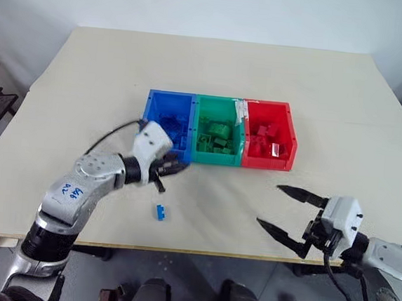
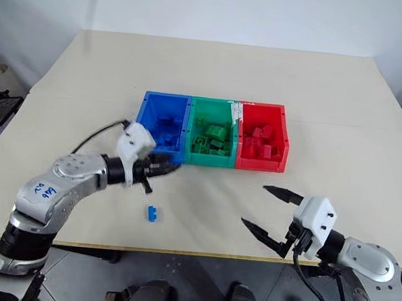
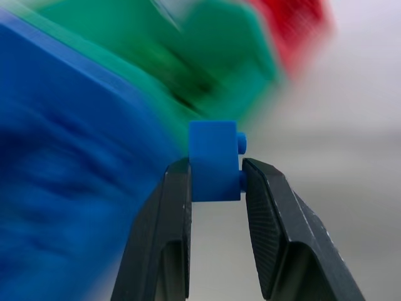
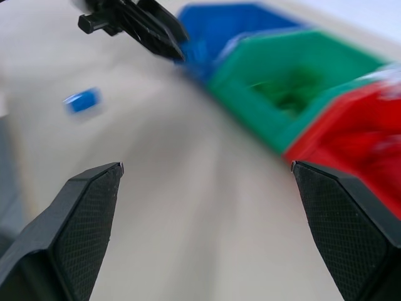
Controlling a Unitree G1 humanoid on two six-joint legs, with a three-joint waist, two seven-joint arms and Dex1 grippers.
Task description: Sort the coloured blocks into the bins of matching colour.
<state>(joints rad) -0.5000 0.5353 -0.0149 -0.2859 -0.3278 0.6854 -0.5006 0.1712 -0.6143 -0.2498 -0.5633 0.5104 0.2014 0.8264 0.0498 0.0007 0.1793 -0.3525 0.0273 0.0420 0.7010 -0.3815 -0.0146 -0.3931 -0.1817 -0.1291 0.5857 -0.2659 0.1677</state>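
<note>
Left wrist view caught the left gripper fingers clamped on a blue block near the blue bin; right gripper fingers gaped wide apart.

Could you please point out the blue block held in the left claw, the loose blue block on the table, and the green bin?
Held blue block (image 3: pixel 214 160): left wrist view, on its front face.
Loose blue block (image 1: pixel 160 211): left eye view, on its top.
Green bin (image 1: pixel 214 159): left eye view, on its near wall.

- The bins are blue, green and red, with a white tape strip
- Two blue blocks: one on the cream table, one between black fingers
</note>
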